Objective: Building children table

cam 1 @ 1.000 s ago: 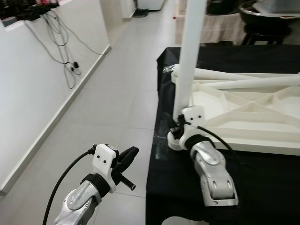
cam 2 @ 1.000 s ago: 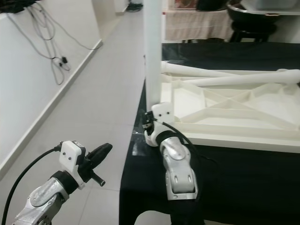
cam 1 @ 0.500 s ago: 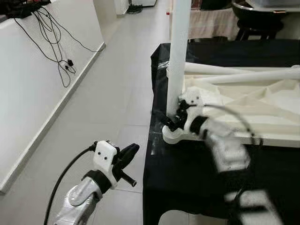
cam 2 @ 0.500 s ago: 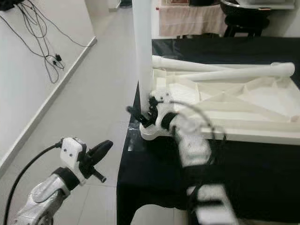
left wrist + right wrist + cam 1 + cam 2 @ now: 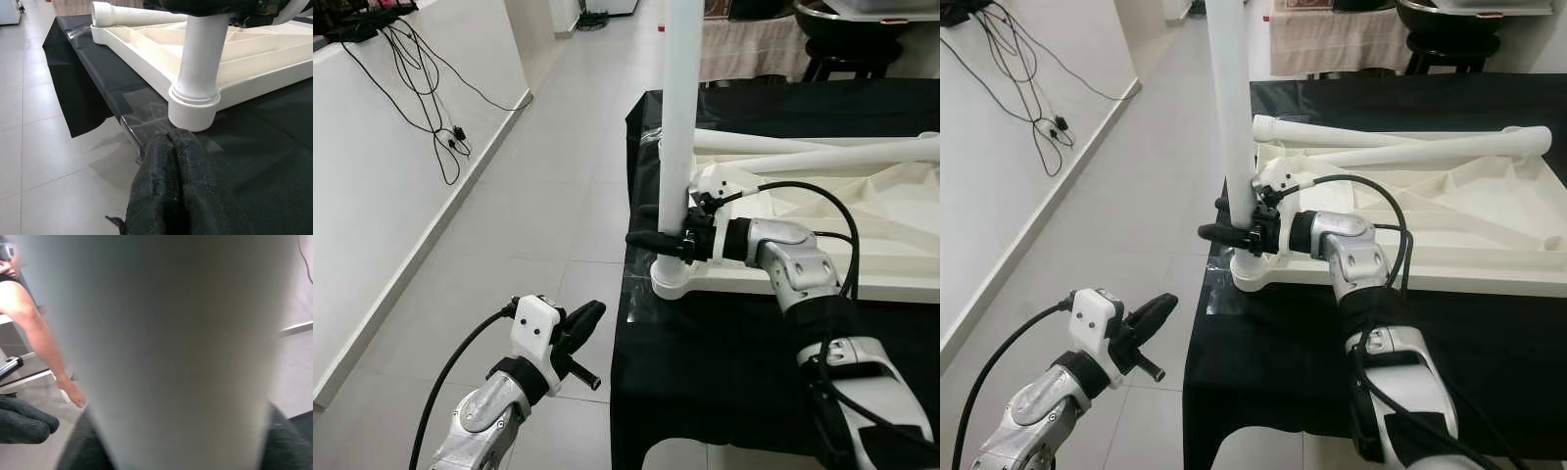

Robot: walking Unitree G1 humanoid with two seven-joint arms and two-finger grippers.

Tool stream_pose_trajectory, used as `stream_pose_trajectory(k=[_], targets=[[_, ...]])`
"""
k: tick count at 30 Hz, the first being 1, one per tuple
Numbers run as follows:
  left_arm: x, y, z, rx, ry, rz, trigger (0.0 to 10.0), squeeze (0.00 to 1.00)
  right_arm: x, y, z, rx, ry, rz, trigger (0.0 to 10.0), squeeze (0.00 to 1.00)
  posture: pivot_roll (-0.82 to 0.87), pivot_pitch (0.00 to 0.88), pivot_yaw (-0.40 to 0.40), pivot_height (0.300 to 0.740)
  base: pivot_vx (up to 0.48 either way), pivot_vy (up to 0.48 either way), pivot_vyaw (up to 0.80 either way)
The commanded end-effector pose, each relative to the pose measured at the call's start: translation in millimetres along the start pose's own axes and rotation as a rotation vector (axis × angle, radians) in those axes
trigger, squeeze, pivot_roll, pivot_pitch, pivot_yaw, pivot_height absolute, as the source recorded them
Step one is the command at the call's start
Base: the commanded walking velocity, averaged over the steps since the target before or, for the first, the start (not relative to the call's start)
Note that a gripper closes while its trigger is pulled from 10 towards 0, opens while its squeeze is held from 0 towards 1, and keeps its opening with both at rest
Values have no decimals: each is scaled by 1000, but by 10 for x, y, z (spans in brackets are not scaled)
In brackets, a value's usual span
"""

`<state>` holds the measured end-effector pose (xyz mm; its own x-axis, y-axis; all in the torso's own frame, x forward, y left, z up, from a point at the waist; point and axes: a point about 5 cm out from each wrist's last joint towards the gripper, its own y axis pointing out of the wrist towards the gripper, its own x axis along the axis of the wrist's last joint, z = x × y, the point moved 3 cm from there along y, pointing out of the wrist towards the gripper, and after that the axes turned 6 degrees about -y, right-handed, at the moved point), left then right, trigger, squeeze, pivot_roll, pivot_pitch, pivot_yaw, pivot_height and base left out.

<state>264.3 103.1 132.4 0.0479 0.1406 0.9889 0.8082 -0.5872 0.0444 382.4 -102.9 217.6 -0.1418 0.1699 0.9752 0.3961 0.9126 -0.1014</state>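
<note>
Two end effectors at a half-built children's table: right end effector [image 5: 661,233] at centre frame, black fingers clamped either side of the upright white leg [image 5: 678,117] just above its socket. Leg standing vertical in the round corner collar [image 5: 672,279] of the upturned white tabletop [image 5: 822,230], ribbed underside up — on the surface draped in black cloth [image 5: 724,343], filling the right half of the frame. Two more loose white legs [image 5: 803,149] lying across the far edge of the tabletop, upper right. Left end effector [image 5: 578,321] held low in the lower left of the frame, over the grey tiled floor [image 5: 538,196] and well apart from the surface, fingers pressed together on nothing; seen along its own black fingertips [image 5: 171,186], the collar and the cloth's taped corner close ahead. White wall with dangling black cables [image 5: 431,88] at upper left. Close-up from the right wrist: blurred white leg, with a person's bare leg [image 5: 39,347] behind it.
</note>
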Motion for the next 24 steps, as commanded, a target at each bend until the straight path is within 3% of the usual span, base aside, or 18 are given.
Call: stream_pose_trajectory(k=[1, 5, 8, 9, 11, 13, 14, 15, 16, 17, 18, 19, 24], targets=[[-36, -34, 4, 10, -3, 17, 10000, 0, -37, 77, 79, 62, 23, -13, 0, 0, 25, 147, 69, 740, 0, 0, 0], [-32, -35, 4, 10, -3, 16, 10000, 0, -50, 50, 51, 37, 17, -14, 0, 0, 16, 154, 68, 740, 0, 0, 0], [-19, -41, 5, 10, -4, 13, 10000, 0, -133, -45, -55, -196, 1, 23, 0, 0, 11, 166, 61, 740, 0, 0, 0], [-19, -41, 5, 10, -4, 13, 10000, 0, -133, -45, -55, -196, 1, 23, 0, 0, 11, 166, 61, 740, 0, 0, 0], [-9, -52, 22, 14, -2, 11, 10000, 0, -267, -96, -22, -468, 59, 44, 0, 0, 4, 166, 48, 740, 0, 0, 0], [-9, -52, 22, 14, -2, 11, 10000, 0, -267, -96, -22, -468, 59, 44, 0, 0, 4, 166, 48, 740, 0, 0, 0], [-5, -56, 29, 15, -1, 11, 10000, 0, -330, -140, 1, -591, 96, 56, 0, 0, 4, 166, 48, 740, 0, 0, 0], [0, -55, 42, 13, 0, 12, 10000, 0, -495, -114, 258, -748, 124, 103, 0, 0, -2, 182, 66, 740, 0, 0, 0], [0, -55, 42, 13, 0, 12, 10000, 0, -495, -114, 258, -748, 124, 103, 0, 0, -2, 182, 66, 740, 0, 0, 0], [1, -54, 53, 12, 1, 14, 10000, 0, -566, -130, 435, -857, 142, 130, 0, 0, -4, 179, 69, 740, 0, 0, 0], [1, -54, 53, 12, 1, 14, 10000, 0, -566, -130, 435, -857, 142, 130, 0, 0, -4, 179, 69, 740, 0, 0, 0], [-1, -51, 60, 12, 2, 15, 10000, 0, -588, -89, 551, -873, 125, 146, 0, 0, -21, 171, 80, 740, 0, 0, 0], [-8, -27, 68, 12, 5, 17, 10000, 0, -568, 34, 471, -859, 80, 149, 0, 0, -2, 161, 70, 740, 0, 0, 0]])
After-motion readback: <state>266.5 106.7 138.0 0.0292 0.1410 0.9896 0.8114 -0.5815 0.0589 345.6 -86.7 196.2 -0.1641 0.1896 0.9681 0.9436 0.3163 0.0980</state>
